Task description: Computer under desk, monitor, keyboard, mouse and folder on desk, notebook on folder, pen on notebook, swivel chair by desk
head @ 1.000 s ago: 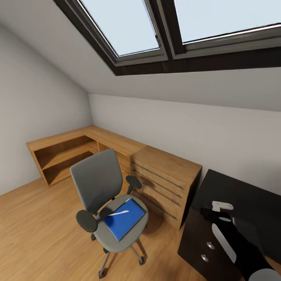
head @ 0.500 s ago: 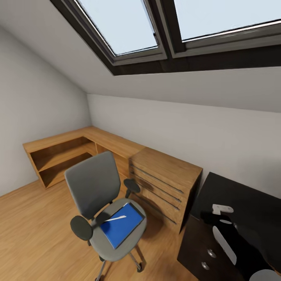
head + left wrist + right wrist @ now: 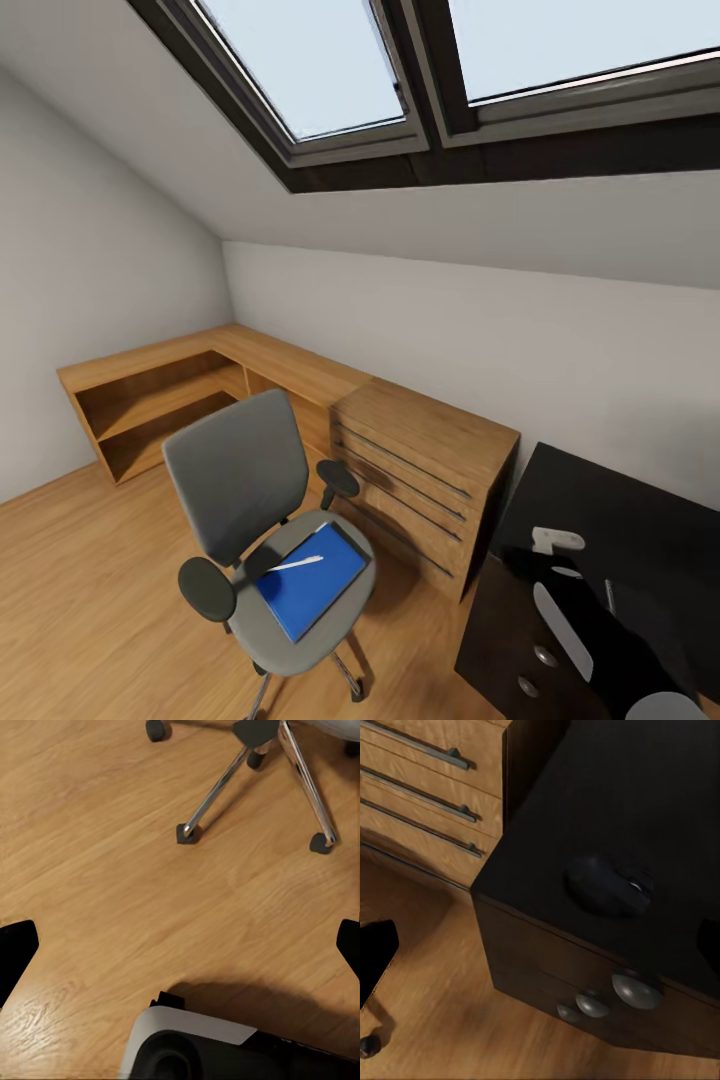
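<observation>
The grey swivel chair point(image 3: 245, 480) stands on the wood floor, apart from the black desk point(image 3: 610, 510) at the right. A blue folder point(image 3: 315, 585) lies on its seat with the whitish pen point(image 3: 297, 563) on top. A black mouse point(image 3: 607, 886) rests on the desk's corner, below my right gripper point(image 3: 540, 945), which is open and empty. My left gripper point(image 3: 180, 949) hangs open over bare floor, close to the chair's chrome base point(image 3: 225, 784). My right arm point(image 3: 565, 620) reaches over the desk's drawers. The computer, monitor, keyboard and notebook are out of view.
A wooden chest of drawers point(image 3: 425, 470) stands between chair and desk. Low wooden shelving point(image 3: 160, 390) runs along the far left wall. The desk's black drawer front carries round knobs point(image 3: 636, 990). A sloped ceiling with skylights point(image 3: 320, 70) hangs overhead. Open floor point(image 3: 90, 580) lies left of the chair.
The whole head view has shifted slightly, so the camera moved. My right arm sits a little further left over the desk. The folder and pen have stayed on the seat.
</observation>
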You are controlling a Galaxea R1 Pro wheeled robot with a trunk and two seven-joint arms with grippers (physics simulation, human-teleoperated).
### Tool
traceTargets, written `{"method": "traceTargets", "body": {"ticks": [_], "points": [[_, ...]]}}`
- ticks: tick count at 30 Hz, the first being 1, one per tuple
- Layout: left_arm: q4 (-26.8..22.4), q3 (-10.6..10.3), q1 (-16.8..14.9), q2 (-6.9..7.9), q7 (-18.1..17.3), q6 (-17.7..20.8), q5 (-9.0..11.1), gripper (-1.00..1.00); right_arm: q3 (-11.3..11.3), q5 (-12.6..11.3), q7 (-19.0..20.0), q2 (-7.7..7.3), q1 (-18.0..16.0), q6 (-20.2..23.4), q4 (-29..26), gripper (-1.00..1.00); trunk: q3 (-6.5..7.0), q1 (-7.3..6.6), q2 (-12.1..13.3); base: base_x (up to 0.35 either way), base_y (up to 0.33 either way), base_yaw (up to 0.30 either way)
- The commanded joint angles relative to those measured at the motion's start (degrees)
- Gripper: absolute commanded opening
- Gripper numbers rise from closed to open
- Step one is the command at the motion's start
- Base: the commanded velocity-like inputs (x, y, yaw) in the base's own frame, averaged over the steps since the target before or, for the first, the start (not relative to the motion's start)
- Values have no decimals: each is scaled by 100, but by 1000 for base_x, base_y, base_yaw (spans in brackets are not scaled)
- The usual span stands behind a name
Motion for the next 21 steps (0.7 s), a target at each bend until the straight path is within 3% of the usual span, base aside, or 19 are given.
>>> {"method": "traceTargets", "body": {"ticks": [1,7,21], "points": [[37,-48,-5,3,-10,13,58,100,32,-56,-66,-2,-6,7,-42,100,-13,4,-13,0,0,0],[106,-49,-5,3,-10,199,52,100,37,-57,-89,17,-5,-21,-147,100,-13,4,-13,0,0,0],[112,-42,-3,3,-10,230,50,100,38,-57,-105,24,-5,-35,-185,100,-13,4,-13,0,0,0]]}}
